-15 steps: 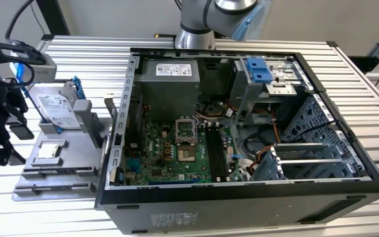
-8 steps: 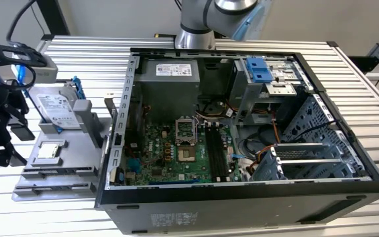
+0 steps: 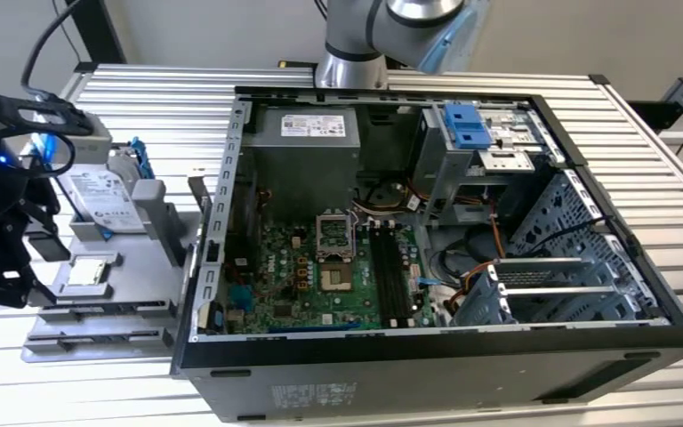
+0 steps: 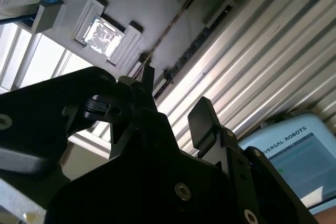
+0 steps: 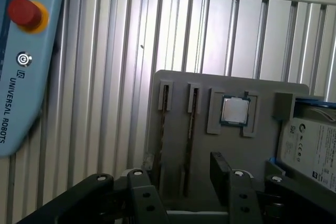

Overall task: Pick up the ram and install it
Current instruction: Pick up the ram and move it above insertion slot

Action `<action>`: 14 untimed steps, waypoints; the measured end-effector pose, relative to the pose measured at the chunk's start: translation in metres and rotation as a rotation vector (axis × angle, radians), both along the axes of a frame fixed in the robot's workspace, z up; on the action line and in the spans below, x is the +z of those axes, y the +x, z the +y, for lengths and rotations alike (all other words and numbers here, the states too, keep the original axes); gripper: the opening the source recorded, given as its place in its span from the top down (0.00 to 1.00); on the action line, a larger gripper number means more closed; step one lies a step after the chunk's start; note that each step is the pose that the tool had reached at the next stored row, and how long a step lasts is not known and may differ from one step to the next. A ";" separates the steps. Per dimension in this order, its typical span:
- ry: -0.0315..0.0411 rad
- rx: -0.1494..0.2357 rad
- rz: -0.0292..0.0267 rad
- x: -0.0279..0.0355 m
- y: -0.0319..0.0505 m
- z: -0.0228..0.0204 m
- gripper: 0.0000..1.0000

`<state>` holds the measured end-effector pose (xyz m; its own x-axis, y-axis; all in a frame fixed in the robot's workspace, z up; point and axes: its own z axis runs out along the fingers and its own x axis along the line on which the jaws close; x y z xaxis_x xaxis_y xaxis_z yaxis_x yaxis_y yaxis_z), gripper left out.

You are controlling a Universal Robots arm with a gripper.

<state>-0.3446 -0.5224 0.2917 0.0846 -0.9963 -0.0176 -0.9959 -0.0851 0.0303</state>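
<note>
Grey fixture plate (image 5: 177, 124) sits on the ribbed aluminium counter (image 5: 105, 51), just beside the open PC case (image 3: 437, 356), on the exterior view's left. The ram (image 5: 192, 129) stands on edge in one of two narrow slots in the plate. A 2nd stick (image 5: 164, 103) sits in the neighbouring slot, approx parallel to it. A square silver CPU (image 5: 234, 110) lies in its pocket next to the slots. The hard drive (image 5: 315, 145) w/ blue bracket is at the plate's other end, past the CPU.

The black end effector (image 5: 178, 166) hangs over the slot end of the plate. Its fingers (image 5: 223, 169) are spread wide w/ nothing gripped. In the first wrist view the ram's line runs into the gap between them, apart from both fingers.

Inside the case the green motherboard (image 3: 317, 267) lies flat, w/ long dark memory slots (image 3: 391, 267) beside the CPU socket. A light-blue teach pendant (image 5: 21, 77) w/ red button (image 5: 23, 13) lies on the counter, well apart from the plate.
</note>
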 end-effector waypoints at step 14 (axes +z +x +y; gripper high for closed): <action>0.0000 -0.025 -0.0001 -0.0239 0.0056 -0.0124 0.00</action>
<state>-0.3389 -0.5348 0.2678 0.0599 -0.9980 -0.0176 -0.9977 -0.0605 0.0302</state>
